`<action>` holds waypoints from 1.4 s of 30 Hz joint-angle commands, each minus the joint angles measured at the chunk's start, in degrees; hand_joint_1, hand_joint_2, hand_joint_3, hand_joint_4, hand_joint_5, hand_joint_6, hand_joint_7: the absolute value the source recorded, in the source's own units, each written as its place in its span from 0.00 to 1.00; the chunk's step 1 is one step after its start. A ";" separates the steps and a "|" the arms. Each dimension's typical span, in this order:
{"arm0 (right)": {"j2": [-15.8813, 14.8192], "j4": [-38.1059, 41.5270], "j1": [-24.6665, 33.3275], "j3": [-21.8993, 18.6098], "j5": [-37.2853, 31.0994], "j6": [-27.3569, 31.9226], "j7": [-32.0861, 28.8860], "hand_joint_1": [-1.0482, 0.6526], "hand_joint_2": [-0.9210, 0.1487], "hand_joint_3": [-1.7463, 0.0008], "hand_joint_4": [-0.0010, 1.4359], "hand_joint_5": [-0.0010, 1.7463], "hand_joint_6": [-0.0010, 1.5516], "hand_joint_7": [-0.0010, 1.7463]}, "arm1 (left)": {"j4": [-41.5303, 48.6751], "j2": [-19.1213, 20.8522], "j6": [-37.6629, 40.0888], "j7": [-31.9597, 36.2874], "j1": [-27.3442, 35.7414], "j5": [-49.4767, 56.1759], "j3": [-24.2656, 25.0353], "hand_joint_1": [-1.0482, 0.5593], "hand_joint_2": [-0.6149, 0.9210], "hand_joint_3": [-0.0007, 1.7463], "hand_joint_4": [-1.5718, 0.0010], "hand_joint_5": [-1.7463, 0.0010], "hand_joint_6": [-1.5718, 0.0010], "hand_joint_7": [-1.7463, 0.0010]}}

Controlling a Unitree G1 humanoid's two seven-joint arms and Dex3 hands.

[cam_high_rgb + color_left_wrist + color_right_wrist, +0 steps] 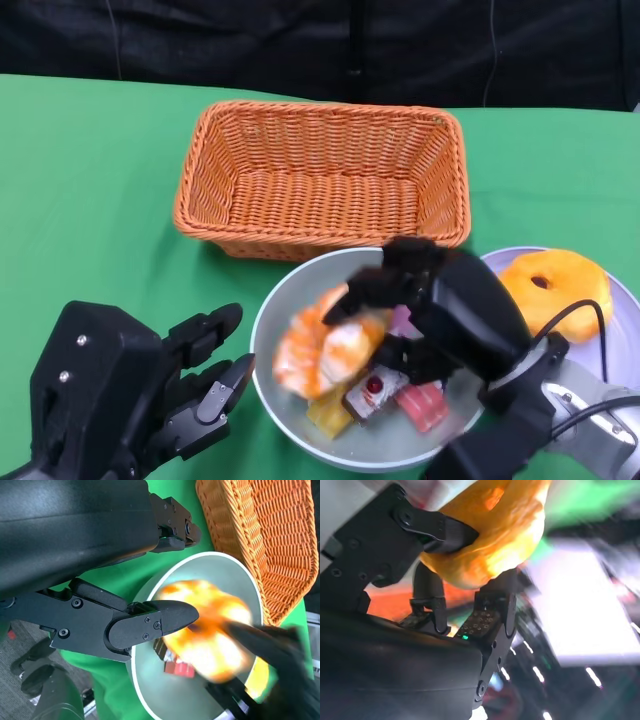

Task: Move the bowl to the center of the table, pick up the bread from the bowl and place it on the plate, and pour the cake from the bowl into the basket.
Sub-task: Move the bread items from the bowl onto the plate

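The pale grey bowl (290, 310) sits at 6 o'clock, just before the empty orange wicker basket (320, 180). Orange bread (325, 350) is above cake pieces (385, 392) inside it. A lavender plate (620, 330) at 4 o'clock carries a doughnut (556, 288).

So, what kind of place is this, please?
Probably a robot test table in a lab, not a kitchen: a green cloth table before a black curtain, with toy-like food in a bowl and a wicker basket.
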 commanded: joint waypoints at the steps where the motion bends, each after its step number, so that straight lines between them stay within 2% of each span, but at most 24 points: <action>1: -1.04 -6.65 3.30 -2.84 2.72 -1.31 0.63 0.48 0.62 0.09 0.73 1.00 0.51 1.00 | 0.68 0.71 -1.49 -0.93 1.00 -0.27 0.70 0.29 1.00 0.34 0.92 0.91 0.89 0.99; 3: -0.93 -9.27 4.50 -3.79 3.51 -1.21 1.86 0.47 0.64 0.08 0.73 1.00 0.52 1.00 | 1.19 0.72 -1.60 -1.28 0.89 -0.68 1.18 0.29 1.00 0.34 0.91 0.91 0.88 0.99; 6: -0.47 -11.66 5.72 -4.75 3.93 -1.02 2.99 0.47 0.72 0.02 0.72 1.00 0.52 1.00 | 1.56 0.74 -0.84 -1.47 0.49 -1.21 1.95 0.29 1.00 0.34 0.91 0.91 0.88 0.99; 13: -0.28 -18.00 8.55 -8.45 6.26 -1.73 5.05 0.47 0.76 0.01 0.72 1.00 0.52 1.00 | 2.49 0.59 -1.19 -1.98 -0.05 -0.88 1.70 0.28 1.00 0.33 0.91 0.90 0.88 0.99; 22: -0.45 -19.04 8.19 -11.42 6.58 -4.50 5.97 0.44 0.71 0.00 0.73 1.00 0.54 0.97 | 3.51 0.44 -1.76 -2.05 -0.66 -0.71 1.40 0.29 1.00 0.34 0.92 0.90 0.89 1.00; 26: -2.91 -21.01 8.70 -14.46 9.55 -6.33 8.54 0.46 0.72 0.00 0.71 1.00 0.56 0.92 | 2.88 0.58 -2.17 -1.57 -0.56 0.32 0.21 0.30 1.00 0.34 0.92 0.90 0.89 1.00; 30: -4.46 -20.54 10.38 -17.68 12.46 -9.11 9.52 0.50 0.75 0.00 0.71 1.00 0.57 0.91 | 1.93 0.69 -1.68 -1.41 -0.28 0.40 0.15 0.30 1.00 0.35 0.92 0.90 0.88 1.00; 35: -7.19 -21.20 13.52 -24.23 14.17 -9.63 10.22 0.50 0.82 0.00 0.71 1.00 0.60 0.85 | 1.63 1.24 -1.94 -1.89 0.21 0.32 0.34 0.31 1.00 0.36 0.92 0.90 0.88 1.00; 42: -8.85 -20.55 15.45 -29.31 14.54 -8.10 11.86 0.53 0.79 0.00 0.74 1.00 0.62 0.85 | 0.78 1.59 -1.25 -1.85 0.59 0.00 0.56 0.32 1.00 0.36 0.92 0.90 0.88 1.00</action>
